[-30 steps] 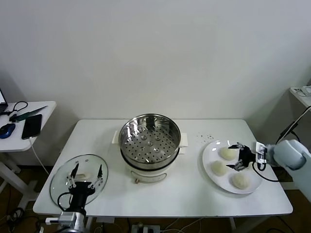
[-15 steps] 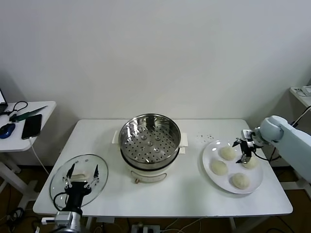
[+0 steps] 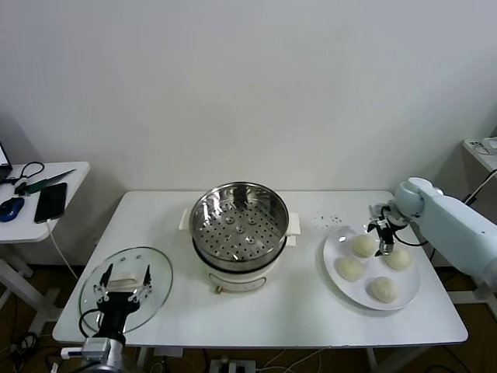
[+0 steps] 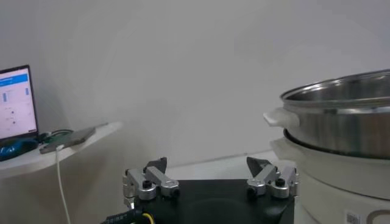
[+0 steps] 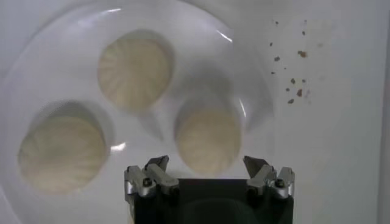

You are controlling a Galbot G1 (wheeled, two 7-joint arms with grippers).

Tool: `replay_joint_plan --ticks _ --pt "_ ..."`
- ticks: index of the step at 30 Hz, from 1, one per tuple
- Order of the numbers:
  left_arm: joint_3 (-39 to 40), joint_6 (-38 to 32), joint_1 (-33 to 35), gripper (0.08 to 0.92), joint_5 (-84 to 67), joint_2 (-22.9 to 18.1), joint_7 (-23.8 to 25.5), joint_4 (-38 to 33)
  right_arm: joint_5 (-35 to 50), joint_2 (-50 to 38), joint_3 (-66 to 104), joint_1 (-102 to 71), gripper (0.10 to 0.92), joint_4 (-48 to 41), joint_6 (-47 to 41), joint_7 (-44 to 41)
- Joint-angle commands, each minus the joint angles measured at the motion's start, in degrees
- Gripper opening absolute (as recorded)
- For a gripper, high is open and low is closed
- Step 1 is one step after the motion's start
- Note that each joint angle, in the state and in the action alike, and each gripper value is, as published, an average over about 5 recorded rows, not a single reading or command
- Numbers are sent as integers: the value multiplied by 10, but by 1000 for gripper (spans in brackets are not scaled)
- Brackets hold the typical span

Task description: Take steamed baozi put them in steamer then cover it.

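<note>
Four baozi (image 3: 364, 245) sit on a white plate (image 3: 335, 253) to the steamer's (image 3: 239, 220) right; the far-right bun is partly hidden behind the right gripper (image 3: 382, 235). That gripper hangs over the plate's back edge, jaws spread wide, holding nothing, one bun (image 5: 208, 140) directly below. Steamer basket is empty. Cover (image 3: 126, 287) lies front-left of the steamer, the left gripper (image 3: 123, 286) over it, jaws released, its arm cut off.

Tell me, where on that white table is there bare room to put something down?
Bare patches: the white table between the steel steamer and white plate, and the back strip behind the steamer. Crowded: the plate with four buns, and the glass lid's corner.
</note>
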Motion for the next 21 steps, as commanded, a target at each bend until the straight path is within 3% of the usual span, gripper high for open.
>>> replay_joint_plan --ticks 1,8,14,21 --pt "-4 -1 3 823 0 0 0 1 -24 43 10 0 823 -56 10 -3" --pt "-9 -2 6 823 0 1 0 1 -19 52 12 -1 812 -61 12 -8" --pt "-10 -3 8 823 0 1 -1 2 -15 49 8 4 715 -61 17 -14" --pt "-12 -5 11 823 -1 1 -1 3 1 40 -7 23 664 -48 29 -17"
